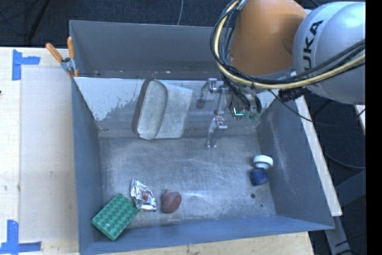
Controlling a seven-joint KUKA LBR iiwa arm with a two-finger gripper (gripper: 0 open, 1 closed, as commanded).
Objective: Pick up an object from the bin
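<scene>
Scuffed grey metal makes up the floor of the bin (209,179), and most of it is bare.

Nearest, in the lower left corner, lies a green studded block (113,216). A crumpled foil wrapper (142,194) touches its upper right edge. Just beside the wrapper sits a rounded reddish-brown lump (171,201). At the right, near the sloping side wall, lies a small blue piece with a white cap (260,169).

Farther back, the end effector (212,131) hangs over bare floor at mid-frame. I cannot tell whether it is apart or together, and nothing shows in its grip. To its left, a flat grey-white pad (156,109) leans on the back wall.

No thing lies under the end effector, so closing where it hangs would likely catch nothing. Each candidate carries its own risk:
- The pad lies flat on a slope and may slide rather than lift.
- The blue piece is close to the wall, where a descent could strike metal.
- The lump looks liable to roll away.
- The wrapper and the block touch, so one may drag the other.

Farthest back, the silver arm (334,51) behind the orange cover (262,33) shows the letters "UKA". No writing can be read on the things in the bin.
</scene>
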